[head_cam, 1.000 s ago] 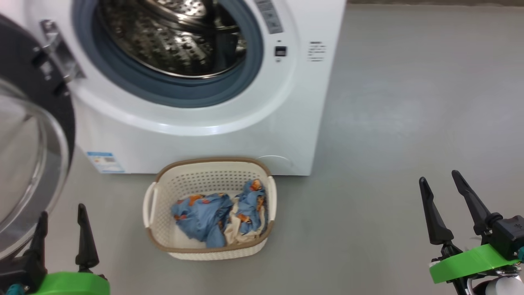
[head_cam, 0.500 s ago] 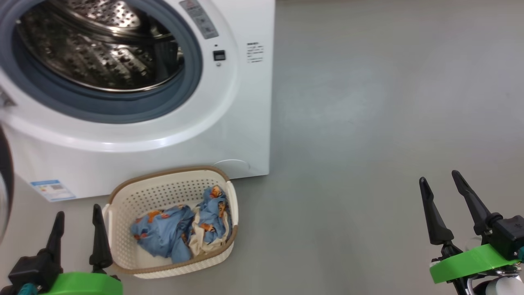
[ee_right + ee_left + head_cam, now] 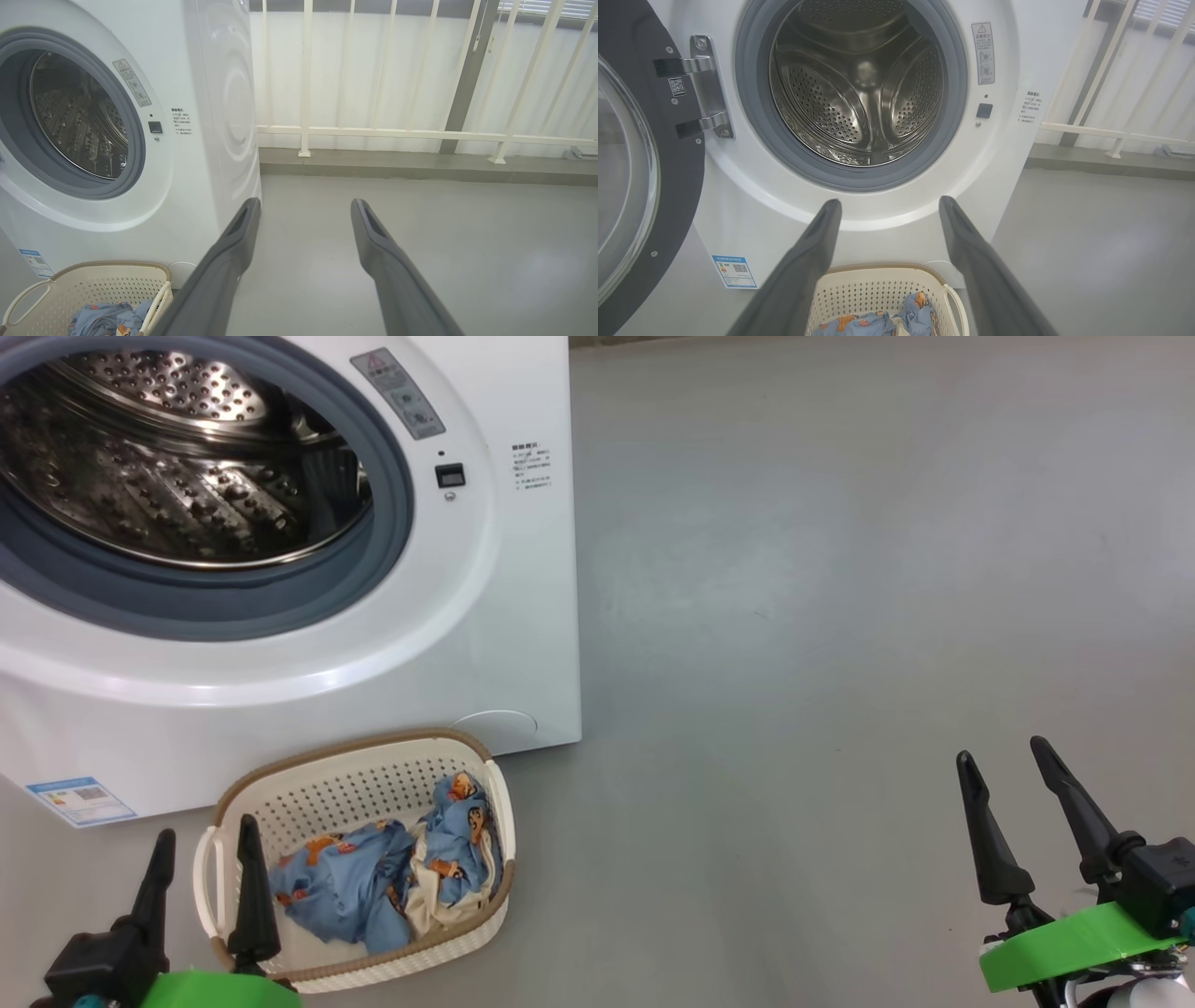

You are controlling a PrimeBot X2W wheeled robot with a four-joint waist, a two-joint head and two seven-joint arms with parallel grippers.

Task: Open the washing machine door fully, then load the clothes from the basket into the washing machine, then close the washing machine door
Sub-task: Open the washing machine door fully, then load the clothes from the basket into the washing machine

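Observation:
The white washing machine fills the upper left of the head view, its steel drum exposed. Its black door with the glass window hangs swung wide on the hinge at the left of the left wrist view. On the floor in front of it sits the cream basket holding the blue and cream clothes. My left gripper is open at the basket's near left corner, nothing between its fingers. My right gripper is open and empty, far to the right over bare floor.
Grey floor stretches to the right of the machine. A cream railing on a low kerb runs behind it in the right wrist view. A blue label sits low on the machine's front.
The head camera has swung right, so the machine and basket sit further left and the door has left that view. Both grippers stay open.

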